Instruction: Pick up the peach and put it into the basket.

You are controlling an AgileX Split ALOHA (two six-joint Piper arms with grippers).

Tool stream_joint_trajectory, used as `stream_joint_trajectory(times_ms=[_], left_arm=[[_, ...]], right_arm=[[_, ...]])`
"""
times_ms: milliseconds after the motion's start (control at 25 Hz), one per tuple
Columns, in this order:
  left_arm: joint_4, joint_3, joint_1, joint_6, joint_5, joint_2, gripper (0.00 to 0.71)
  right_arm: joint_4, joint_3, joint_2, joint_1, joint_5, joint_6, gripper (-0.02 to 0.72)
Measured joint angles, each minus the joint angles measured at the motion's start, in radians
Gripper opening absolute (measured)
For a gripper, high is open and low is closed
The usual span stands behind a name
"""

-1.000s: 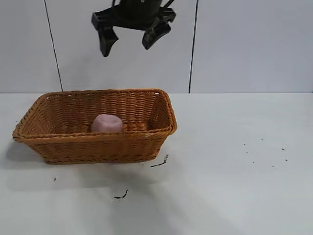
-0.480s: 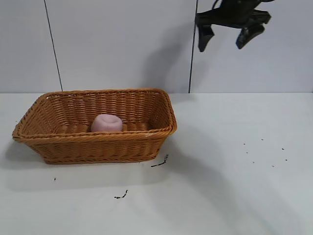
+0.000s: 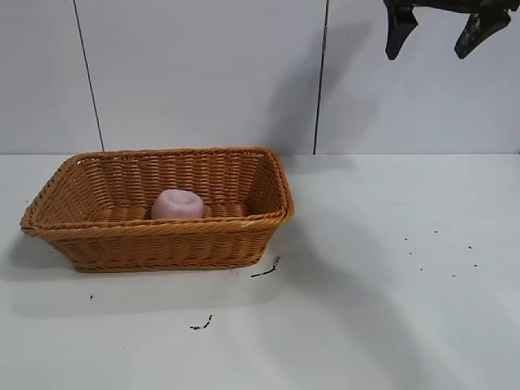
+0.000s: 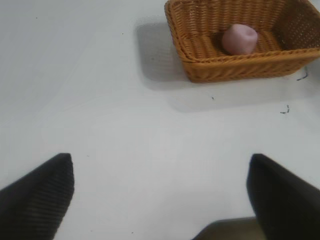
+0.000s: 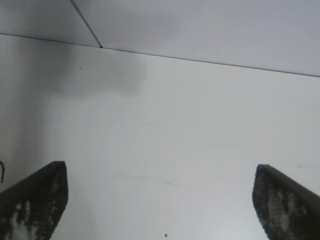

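The peach [image 3: 177,204] lies inside the wicker basket [image 3: 162,244], on its floor toward the near wall, its dimpled face turned upward. In the left wrist view the peach [image 4: 239,39] sits in the same place, pale pink against the orange-brown weave, touching no end effector. The basket stands on the white tabletop [image 3: 366,309] at the left half of the exterior view, with its braided rim flaring outward.

The right end effector [image 3: 437,31] hangs high at the upper right of the exterior view, in front of the pale wall panels, well apart from the basket and well above the tabletop. Its two dark fingers stand wide apart and hold nothing. Its own wrist view shows both fingertips [image 5: 37,200] spread over bare tabletop.

The left end effector [image 4: 160,195] appears only in its wrist view, its fingers also spread wide and empty, hovering over bare tabletop well away from the basket.

A few small dark specks [image 3: 268,268] lie on the tabletop just beside the basket's near right corner.
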Motion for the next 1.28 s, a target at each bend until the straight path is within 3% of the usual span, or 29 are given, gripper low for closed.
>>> stream_joint_trajectory(times_ms=[640, 840, 1040, 1280], left_arm=[[0.0, 0.0, 0.0, 0.0, 0.0, 0.0, 0.692], [0.0, 0.0, 0.0, 0.0, 0.0, 0.0, 0.692], [0.0, 0.0, 0.0, 0.0, 0.0, 0.0, 0.692], [0.0, 0.0, 0.0, 0.0, 0.0, 0.0, 0.692]], right_arm=[[-0.006, 1.041, -0.98, 0.0, -0.001, 0.045, 0.689], [-0.006, 1.335, -1.327, 0.0, -0.109, 0.045, 0.689], [-0.006, 1.506, -1.645, 0.0, -0.155, 0.045, 0.689], [-0.006, 1.553, -1.872, 0.0, -0.191, 0.045, 0.689]])
